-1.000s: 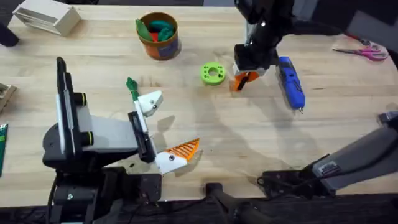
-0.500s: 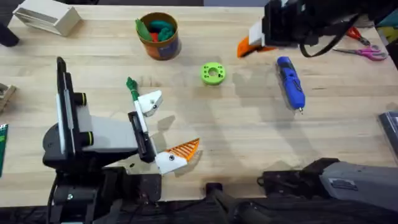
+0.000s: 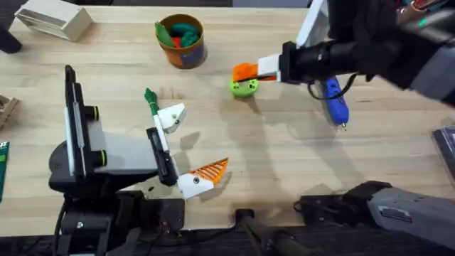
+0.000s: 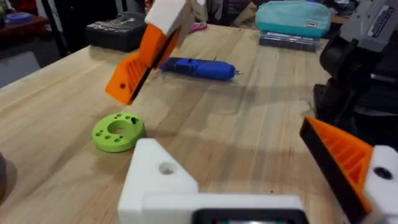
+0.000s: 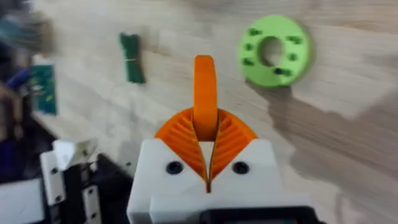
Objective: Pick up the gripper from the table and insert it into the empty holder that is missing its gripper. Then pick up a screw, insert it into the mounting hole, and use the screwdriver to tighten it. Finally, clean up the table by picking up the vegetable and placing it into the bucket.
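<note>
Nearest the bases, the left gripper (image 3: 188,146) lies released, its two fingers spread wide. One finger wears an orange ribbed face. The other is the bare white holder (image 3: 171,115), its small dark hole plain in the left wrist view (image 4: 166,168). The vegetable (image 3: 150,99) lies on the table just beside the holder's tip, so the cleanup is not yet begun.

Farther out, the right gripper (image 3: 264,67) is clenched on the pad (image 3: 244,71). In its wrist view the pad (image 5: 204,93) stands pinched between the two ribbed faces, most of its length sticking out past them. It hangs in the air over the green ring (image 3: 244,86), apart from it, and well short of the holder. The screwdriver (image 3: 333,94) lies untouched on the table partly under the right arm, and the bucket (image 3: 183,43) stands at the far side with coloured things already in it.

The step in hand looks like the first one: carrying the pad to the holder. The next move calls for bringing the pad across and down to the bare finger. The pad must be turned so that its flat back meets the holder's face and its hole lines up with the dark one. The vegetable lies close to that approach, so the pad should come in from above rather than sweep along the table.
</note>
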{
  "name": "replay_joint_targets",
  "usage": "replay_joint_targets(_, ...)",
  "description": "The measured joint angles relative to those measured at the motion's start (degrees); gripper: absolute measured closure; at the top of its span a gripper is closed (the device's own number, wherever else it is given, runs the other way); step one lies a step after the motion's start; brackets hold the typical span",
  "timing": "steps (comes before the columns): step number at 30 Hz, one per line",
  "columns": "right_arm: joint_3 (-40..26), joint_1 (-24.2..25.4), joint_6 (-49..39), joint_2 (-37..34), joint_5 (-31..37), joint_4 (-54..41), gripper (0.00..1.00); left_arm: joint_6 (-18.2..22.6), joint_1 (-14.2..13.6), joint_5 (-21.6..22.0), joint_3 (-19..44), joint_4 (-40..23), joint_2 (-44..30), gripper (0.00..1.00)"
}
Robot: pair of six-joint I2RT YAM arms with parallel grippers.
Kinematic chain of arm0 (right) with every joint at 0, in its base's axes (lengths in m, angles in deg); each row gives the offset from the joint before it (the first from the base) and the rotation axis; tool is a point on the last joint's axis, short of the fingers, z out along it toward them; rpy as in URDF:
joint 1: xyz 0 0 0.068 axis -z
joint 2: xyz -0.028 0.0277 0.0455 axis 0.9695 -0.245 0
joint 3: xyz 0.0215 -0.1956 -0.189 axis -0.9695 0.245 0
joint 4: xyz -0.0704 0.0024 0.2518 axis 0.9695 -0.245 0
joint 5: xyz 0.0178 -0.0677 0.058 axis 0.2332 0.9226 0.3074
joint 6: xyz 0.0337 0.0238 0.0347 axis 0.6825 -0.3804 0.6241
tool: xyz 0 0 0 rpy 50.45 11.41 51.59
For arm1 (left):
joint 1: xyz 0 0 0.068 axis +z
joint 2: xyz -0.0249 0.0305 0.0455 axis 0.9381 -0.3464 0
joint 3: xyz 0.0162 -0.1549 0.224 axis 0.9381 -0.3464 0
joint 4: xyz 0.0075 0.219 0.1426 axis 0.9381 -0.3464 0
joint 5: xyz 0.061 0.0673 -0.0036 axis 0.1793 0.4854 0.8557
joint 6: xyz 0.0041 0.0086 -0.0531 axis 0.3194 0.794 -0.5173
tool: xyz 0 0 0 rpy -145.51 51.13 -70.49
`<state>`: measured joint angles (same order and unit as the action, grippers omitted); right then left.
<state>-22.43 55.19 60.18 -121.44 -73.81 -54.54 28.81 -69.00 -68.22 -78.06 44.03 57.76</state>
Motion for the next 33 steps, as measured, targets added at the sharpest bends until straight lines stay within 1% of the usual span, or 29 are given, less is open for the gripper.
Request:
replay_joint_targets(4,5.3,1.0,2.1,0.0,-10.2,10.9,0.983,0.0,0.0,0.0,0.0,0.0,0.0,0.015)
replay_joint_targets(7,9.0,1.8,5.3,0.1,-17.1,20.2,0.983,0.0,0.0,0.0,0.0,0.0,0.0,0.015)
replay_joint_targets(11,14.3,2.4,11.4,0.2,-24.4,33.7,0.983,0.0,0.0,0.0,0.0,0.0,0.0,0.015)
replay_joint_targets(15,19.3,2.4,18.1,0.1,-30.1,44.4,0.983,0.0,0.0,0.0,0.0,0.0,0.0,0.015)
replay_joint_targets(22,24.5,2.7,27.2,-2.5,-39.1,57.8,0.983,0.0,0.0,0.0,0.0,0.0,0.0,0.015)
replay_joint_targets(28,27.5,4.5,36.9,-5.1,-46.9,72.3,0.983,0.0,0.0,0.0,0.0,0.0,0.0,0.015)
replay_joint_targets(30,28.2,5.1,39.7,-5.8,-49.2,74.7,0.983,0.0,0.0,0.0,0.0,0.0,0.0,0.015)
replay_joint_targets(33,29.5,6.0,42.7,-6.8,-52.4,75.5,0.983,0.0,0.0,0.0,0.0,0.0,0.0,0.014)
